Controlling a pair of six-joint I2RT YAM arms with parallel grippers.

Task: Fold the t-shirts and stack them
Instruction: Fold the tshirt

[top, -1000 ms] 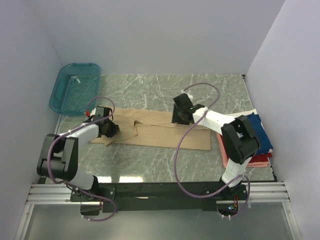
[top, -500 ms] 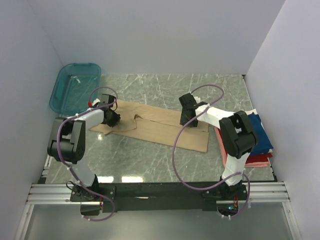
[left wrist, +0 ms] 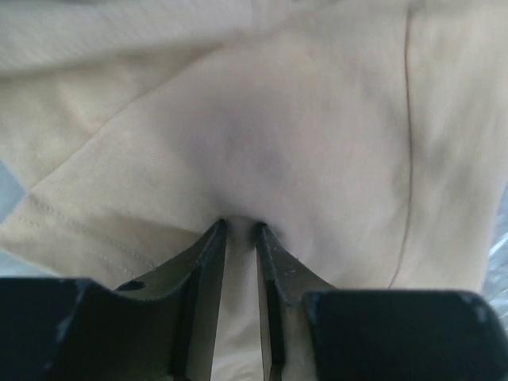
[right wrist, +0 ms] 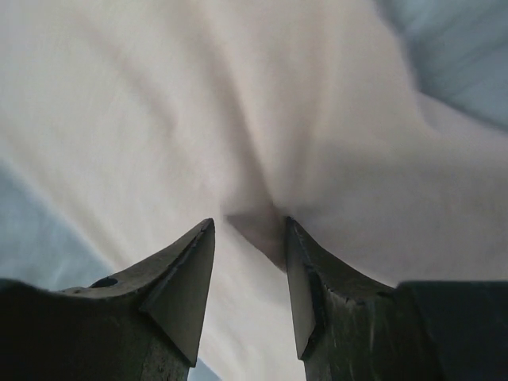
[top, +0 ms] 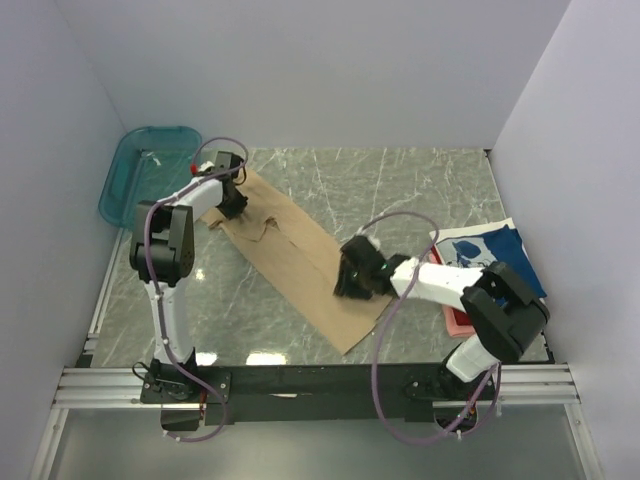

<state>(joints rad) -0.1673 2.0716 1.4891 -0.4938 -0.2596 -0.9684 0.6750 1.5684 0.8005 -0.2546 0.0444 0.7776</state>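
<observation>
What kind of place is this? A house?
Probably a robot test lab, not a house: plain white walls around the table, two robot arms bolted to its edge, a tan t-shirt between them.

The left arm [top: 172, 318] and right arm [top: 437, 283] share one build: white tubular links between bulky black joint housings; a thin purple cable [top: 375, 360] runs along each; a small red spot [top: 193, 167] marks the left wrist; both bases are bolted to a black bar [top: 320, 382] framed by aluminium rails [top: 100, 385]; the left fingers [left wrist: 208, 262] and right fingers [right wrist: 178, 294] are black, tapering wedges.
</observation>
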